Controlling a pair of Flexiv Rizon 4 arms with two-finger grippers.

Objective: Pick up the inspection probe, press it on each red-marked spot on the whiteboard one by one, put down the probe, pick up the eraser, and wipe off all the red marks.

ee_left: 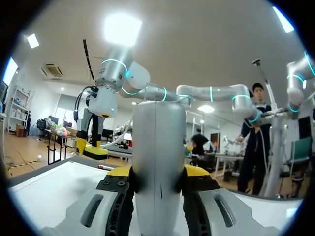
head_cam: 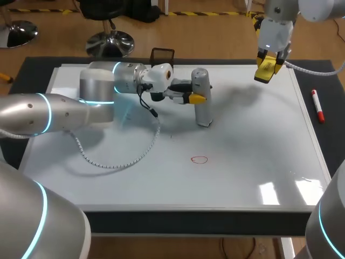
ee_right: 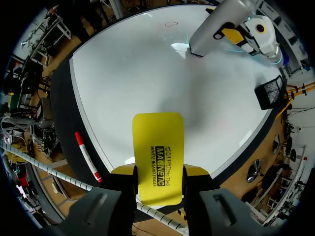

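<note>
My left gripper [head_cam: 197, 98] is shut on the grey inspection probe [head_cam: 201, 97], which stands upright with its foot on the whiteboard [head_cam: 242, 172]. In the left wrist view the probe [ee_left: 157, 162] fills the gap between the yellow-tipped fingers [ee_left: 199, 173]. One red ring mark [head_cam: 199, 159] lies on the board in front of the probe, apart from it. My right gripper [head_cam: 267, 69] hangs above the board's far right corner, shut on the yellow eraser [ee_right: 158, 157]. The right wrist view looks down on the probe [ee_right: 216, 27] and the red mark [ee_right: 171, 23].
A red marker pen [head_cam: 318, 106] lies on the dark mat right of the board. A small dark mesh holder [head_cam: 162, 56] stands at the board's far edge behind my left arm. A white coiled cable [head_cam: 121, 156] from the left arm trails across the board.
</note>
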